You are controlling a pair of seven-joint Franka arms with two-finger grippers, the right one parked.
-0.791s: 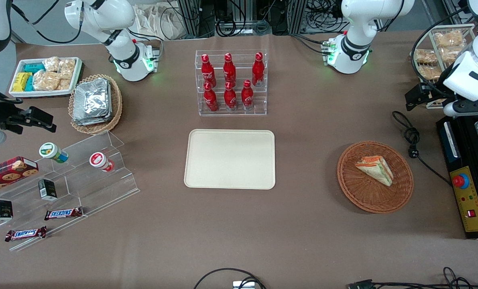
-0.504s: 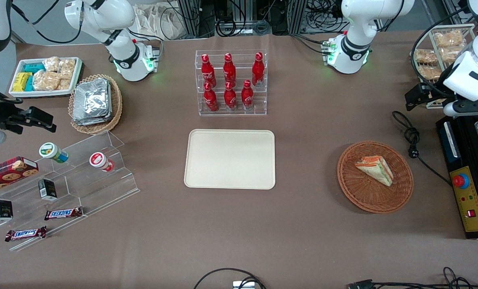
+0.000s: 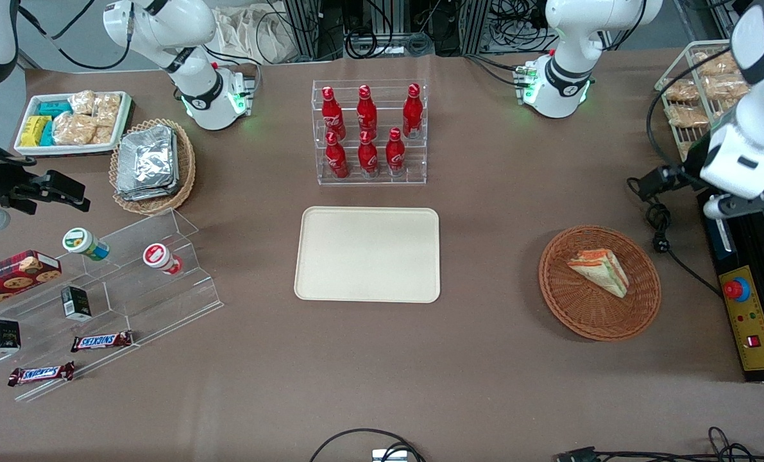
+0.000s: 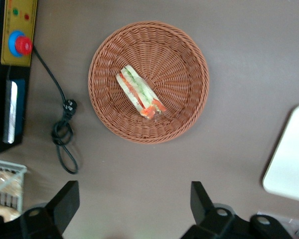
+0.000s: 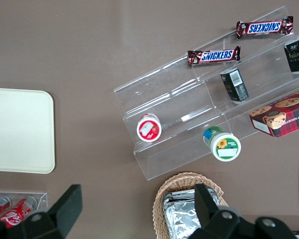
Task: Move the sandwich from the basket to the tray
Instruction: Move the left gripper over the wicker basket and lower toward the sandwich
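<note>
Spread wide and holding nothing, the left arm's gripper hangs in the air near the working arm's end of the table, not yet over the basket but off toward the table's edge where a black control box with a red button sits. From the wrist camera both fingers show with a broad gap between them, and the whole basket is in view past them, so the tool looks high and well apart from its target. The sandwich lies inside the basket, roughly at its centre, a wrapped wedge on its side with the orange and green filling edge showing. The tray sits bare at the middle of the table, well apart from the basket, nearer the front camera than a clear rack of red bottles. A black cable with a plug trails on the table between the basket and the control box. By my judgement this is the approach step: nothing has been grasped and the sandwich is untouched. The next move calls for bringing the gripper over the basket's centre, turning the fingers across the wedge's narrow thickness, not its long slope, and descending gently, since the clear wrap may be slippery and the soft bread could crush under a hard squeeze.
</note>
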